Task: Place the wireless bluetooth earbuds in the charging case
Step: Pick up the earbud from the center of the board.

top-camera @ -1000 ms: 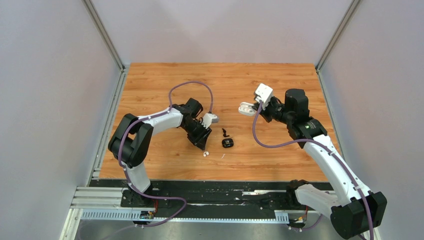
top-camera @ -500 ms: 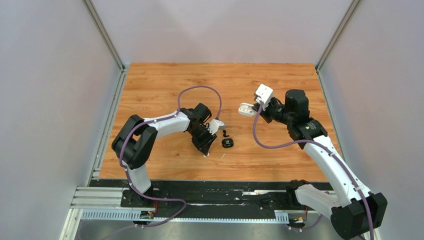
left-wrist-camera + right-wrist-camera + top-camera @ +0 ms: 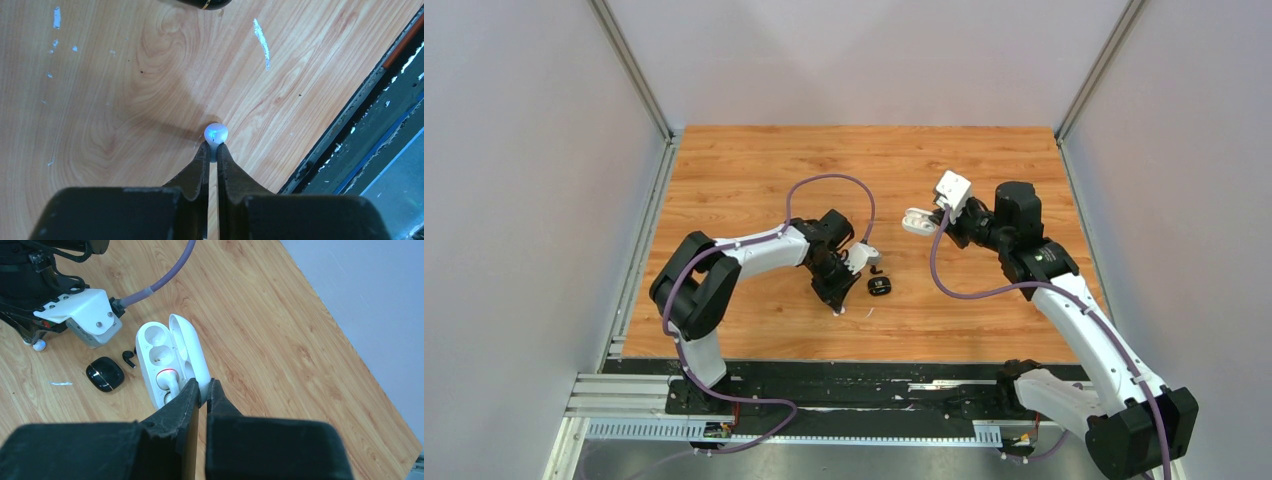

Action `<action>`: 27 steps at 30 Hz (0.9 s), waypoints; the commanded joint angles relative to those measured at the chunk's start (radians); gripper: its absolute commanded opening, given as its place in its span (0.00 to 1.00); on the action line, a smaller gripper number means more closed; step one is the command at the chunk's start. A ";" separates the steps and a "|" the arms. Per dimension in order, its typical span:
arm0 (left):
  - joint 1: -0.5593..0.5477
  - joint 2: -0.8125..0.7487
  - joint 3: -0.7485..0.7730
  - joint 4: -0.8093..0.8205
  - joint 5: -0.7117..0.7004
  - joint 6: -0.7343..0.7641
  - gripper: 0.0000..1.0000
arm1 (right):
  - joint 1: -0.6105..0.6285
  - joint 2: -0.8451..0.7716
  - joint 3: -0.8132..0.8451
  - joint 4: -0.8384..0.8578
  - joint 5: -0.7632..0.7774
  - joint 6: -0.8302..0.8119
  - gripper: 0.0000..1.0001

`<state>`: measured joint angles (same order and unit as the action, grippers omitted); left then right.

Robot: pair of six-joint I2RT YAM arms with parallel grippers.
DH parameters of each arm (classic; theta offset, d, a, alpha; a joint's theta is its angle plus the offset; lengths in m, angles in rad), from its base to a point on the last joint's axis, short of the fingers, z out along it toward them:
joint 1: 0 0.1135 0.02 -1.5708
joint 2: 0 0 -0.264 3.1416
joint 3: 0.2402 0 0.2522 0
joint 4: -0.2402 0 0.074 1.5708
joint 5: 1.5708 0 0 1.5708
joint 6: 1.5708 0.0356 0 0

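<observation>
Left gripper (image 3: 210, 148): we see the jaws almost closed, a thin slit between them, tips pinching the lower end of a glossy white bean-shaped earbud (image 3: 216, 133).
White earbud position: we place it low at the wooden table (image 3: 754, 170), toward the front edge, near-left of a glossy black rounded case (image 3: 880, 287); touching the wood or not, we cannot tell.
Right gripper (image 3: 202, 388): we see the jaws closed on the near edge of an open white plastic charging case (image 3: 165, 355), up off the table, well apart from the other gripper.
Case contents: we see a white piece with a red glow seated in the well nearest the fingers.
Black short-stemmed earbud (image 3: 129, 358): we see it lying on the wood just beside the black case, not touching it.
</observation>
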<state>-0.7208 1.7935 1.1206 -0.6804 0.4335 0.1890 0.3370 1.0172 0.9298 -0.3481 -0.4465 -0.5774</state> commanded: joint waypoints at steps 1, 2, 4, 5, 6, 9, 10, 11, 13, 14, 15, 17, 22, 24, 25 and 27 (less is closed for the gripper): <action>-0.006 -0.027 0.005 0.014 -0.066 0.038 0.07 | -0.005 -0.025 0.004 0.040 -0.011 0.015 0.00; -0.006 -0.031 0.009 0.008 -0.068 0.046 0.04 | -0.006 -0.026 0.004 0.041 -0.011 0.015 0.00; -0.002 -0.056 0.015 -0.007 -0.057 0.069 0.00 | -0.006 -0.029 0.003 0.036 -0.011 0.012 0.00; 0.000 -0.087 0.016 -0.010 -0.045 0.077 0.00 | -0.005 -0.030 0.002 0.030 -0.014 0.007 0.00; 0.011 -0.109 0.010 -0.005 -0.009 0.094 0.00 | -0.005 -0.032 -0.002 0.021 -0.022 0.000 0.00; 0.030 -0.255 -0.026 0.062 0.059 0.147 0.00 | 0.002 -0.037 -0.010 -0.035 -0.079 -0.052 0.00; 0.031 -0.317 -0.047 0.076 0.095 0.196 0.00 | 0.011 -0.041 -0.019 -0.045 -0.091 -0.072 0.00; 0.031 -0.348 -0.057 0.104 0.127 0.221 0.00 | 0.024 -0.044 -0.030 -0.053 -0.093 -0.093 0.00; 0.031 -0.424 -0.080 0.128 0.154 0.297 0.00 | 0.059 -0.046 -0.052 -0.060 -0.084 -0.136 0.00; 0.031 -0.458 -0.080 0.130 0.160 0.354 0.00 | 0.080 -0.044 -0.062 -0.060 -0.075 -0.162 0.00; 0.031 -0.478 -0.073 0.125 0.165 0.385 0.00 | 0.099 -0.039 -0.068 -0.058 -0.065 -0.177 0.00; 0.031 -0.505 -0.050 0.111 0.170 0.506 0.00 | 0.138 -0.030 -0.079 -0.039 -0.038 -0.193 0.00; 0.030 -0.530 0.036 0.080 0.219 0.639 0.00 | 0.220 -0.002 -0.120 0.055 0.020 -0.244 0.00; 0.024 -0.512 0.086 0.077 0.222 0.654 0.00 | 0.244 0.017 -0.128 0.109 0.035 -0.259 0.00; 0.023 -0.505 0.114 0.077 0.219 0.658 0.00 | 0.254 0.027 -0.129 0.136 0.046 -0.260 0.00; 0.017 -0.472 0.149 0.078 0.213 0.656 0.00 | 0.266 0.049 -0.124 0.174 0.061 -0.258 0.00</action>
<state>-0.6926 1.2835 1.1687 -0.6163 0.6136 0.7639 0.5777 1.0401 0.8001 -0.3275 -0.4290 -0.7994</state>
